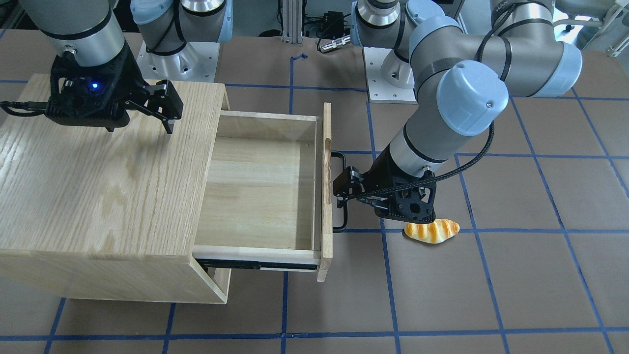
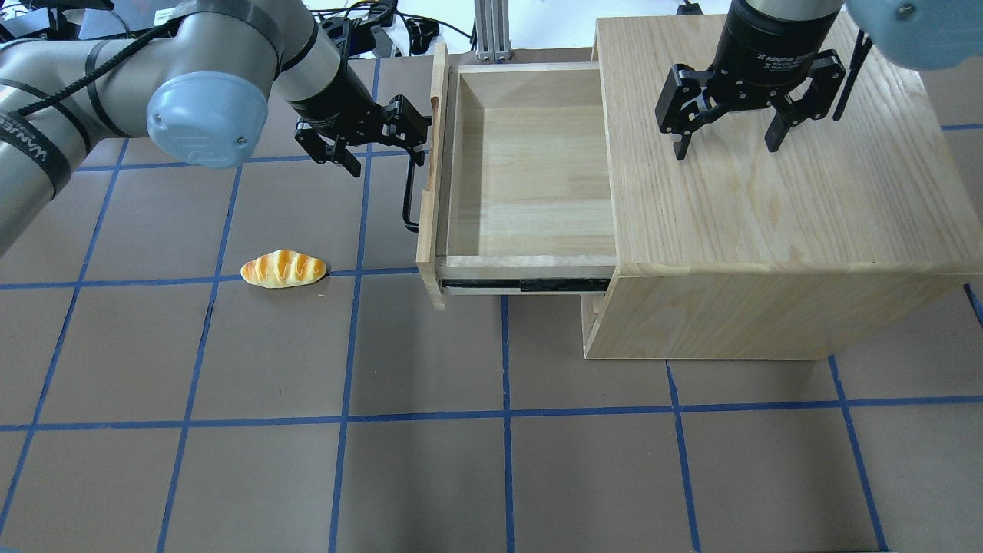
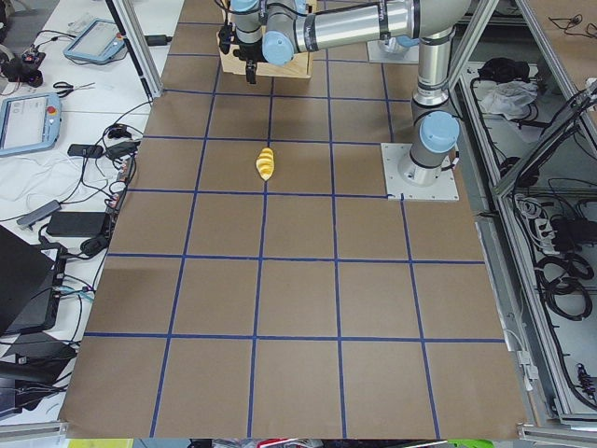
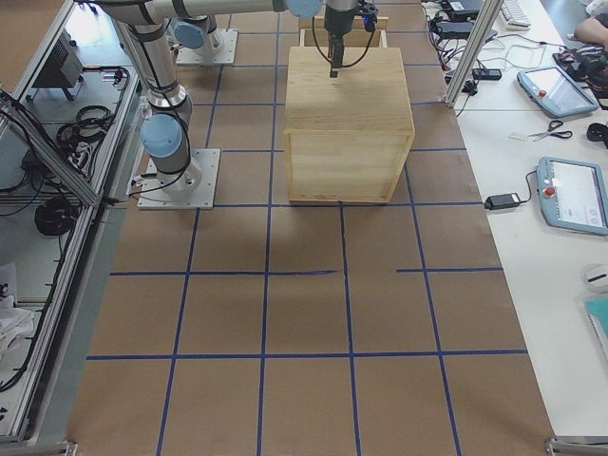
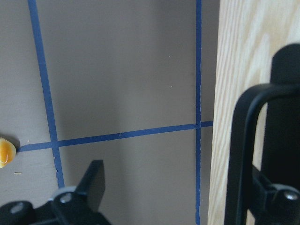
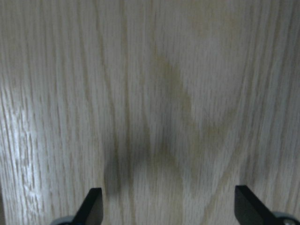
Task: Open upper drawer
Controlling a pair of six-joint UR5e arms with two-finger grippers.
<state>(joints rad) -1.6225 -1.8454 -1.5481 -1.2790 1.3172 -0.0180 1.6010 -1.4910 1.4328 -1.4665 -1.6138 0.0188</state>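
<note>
On the brown gridded bench, a bread roll lies at the left, well apart from the woodwork; beyond it the left hand, fingers apart, sits at the black bar handle, the bar between its fingers but not clamped; the upper drawer stands open, drawn far out to the left of the oak-grain cabinet; at the right, the right hand, fingers spread wide, points down at the cabinet top; whether its tips touch the wood cannot be told.
</note>
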